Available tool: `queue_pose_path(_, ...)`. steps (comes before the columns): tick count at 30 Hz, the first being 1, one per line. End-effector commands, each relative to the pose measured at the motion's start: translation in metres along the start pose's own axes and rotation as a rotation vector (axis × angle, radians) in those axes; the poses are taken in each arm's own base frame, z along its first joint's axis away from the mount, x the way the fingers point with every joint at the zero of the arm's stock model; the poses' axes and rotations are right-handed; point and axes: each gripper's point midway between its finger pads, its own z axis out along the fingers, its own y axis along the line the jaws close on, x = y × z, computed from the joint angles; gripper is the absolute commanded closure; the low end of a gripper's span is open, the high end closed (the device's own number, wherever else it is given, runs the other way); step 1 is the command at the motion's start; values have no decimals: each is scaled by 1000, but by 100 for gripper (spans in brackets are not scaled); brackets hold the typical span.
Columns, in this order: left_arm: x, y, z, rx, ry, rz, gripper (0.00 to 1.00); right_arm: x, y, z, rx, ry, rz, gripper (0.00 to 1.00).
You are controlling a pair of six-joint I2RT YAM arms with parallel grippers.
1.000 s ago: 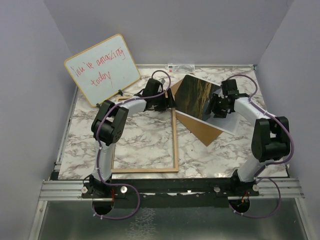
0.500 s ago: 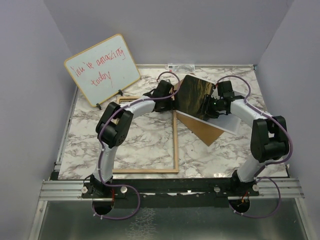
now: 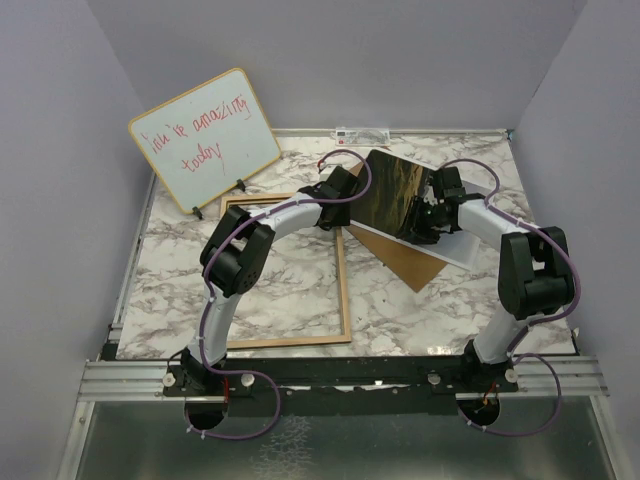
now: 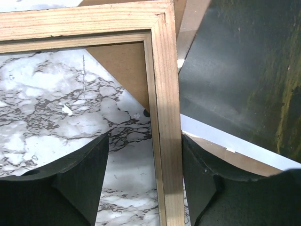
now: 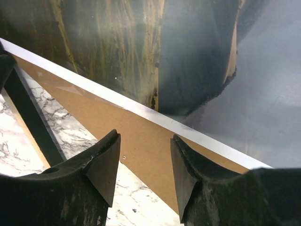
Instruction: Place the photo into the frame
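Note:
The frame (image 3: 345, 285) lies flat on the marble table, light wood face up. In the left wrist view its right rail (image 4: 167, 141) runs between my fingers. My left gripper (image 3: 336, 198) (image 4: 145, 139) is open astride that rail near the far right corner, the right finger (image 4: 211, 188) against the rail and the left finger well off it. The photo (image 3: 392, 195) (image 4: 244, 70) (image 5: 117, 47), dark and glossy with a white margin, rests beside the corner over a brown board. My right gripper (image 3: 428, 212) (image 5: 145, 140) is open at the photo's near edge, with nothing between its fingers.
The plain brown board (image 3: 402, 258) (image 5: 155, 141) lies under the photo, one corner reaching under the frame (image 4: 122, 66). A whiteboard with red handwriting (image 3: 203, 137) leans at the back left. Grey walls close in the left, back and right sides.
My left arm is still at the frame's far right corner and its jaws have narrowed round the rail. The frame has shifted slightly left. The right gripper has edged left along the photo.

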Motion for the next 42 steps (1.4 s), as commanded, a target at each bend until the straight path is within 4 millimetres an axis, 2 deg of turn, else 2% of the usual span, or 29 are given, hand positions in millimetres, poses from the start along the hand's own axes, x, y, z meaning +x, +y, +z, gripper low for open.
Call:
queue_pose_path(1,17,32,-3,-122,47,42,38,13,-14,7,63,36,27,50)
queue_pose_path(7,16,45,-11,-177,30,37,39,16,-22,9,105,41,42,51)
queue_pose_path(10,17,53,-15,-207,32,37,42,17,-30,10,147,43,57,53)
queue_pose_path(13,17,53,-17,-202,36,37,41,17,-32,10,163,42,62,53)
queue_pose_path(17,7,38,-22,-141,31,23,38,15,-30,10,155,36,67,53)
queue_pose_path(23,-34,30,-43,-107,-59,-33,37,16,-33,11,166,37,75,54)
queue_pose_path(28,-57,6,-56,20,-82,-52,25,16,-35,11,183,31,81,54)
queue_pose_path(34,-60,-37,-56,269,-44,-74,22,16,-36,13,181,35,79,54)
queue_pose_path(37,-58,-51,-52,360,-14,-93,22,18,-38,14,185,39,80,54)
queue_pose_path(39,-57,-54,-48,380,-11,-98,22,19,-38,15,186,42,78,54)
queue_pose_path(42,-54,-49,-37,356,-2,-113,22,21,-39,16,185,45,80,54)
